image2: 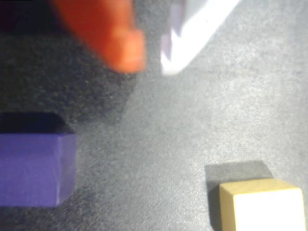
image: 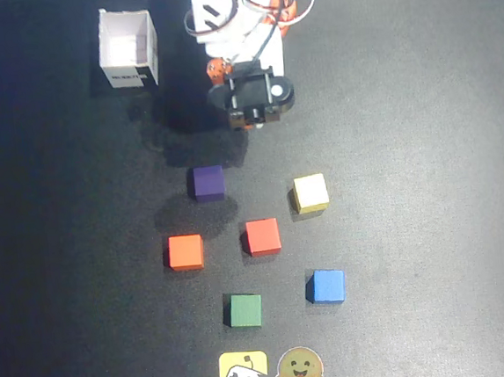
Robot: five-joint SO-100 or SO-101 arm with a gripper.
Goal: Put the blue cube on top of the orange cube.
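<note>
The blue cube (image: 327,286) sits on the dark table at the lower right of the overhead view. The orange cube (image: 185,252) sits to its left, with a redder red-orange cube (image: 262,237) between them. My gripper (image: 250,111) hangs near the arm base at the top, far from both, above and beyond the purple cube (image: 206,182). In the wrist view the gripper (image2: 153,62) shows an orange finger (image2: 120,43) and a white finger (image2: 192,33) almost together with nothing between them. Neither the blue nor the orange cube is in the wrist view.
A yellow cube (image: 310,192) and a green cube (image: 244,310) also lie on the table. A white open box (image: 128,49) stands at top left. Two stickers (image: 268,373) lie at the bottom edge. The wrist view shows the purple cube (image2: 33,168) and the yellow cube (image2: 262,204).
</note>
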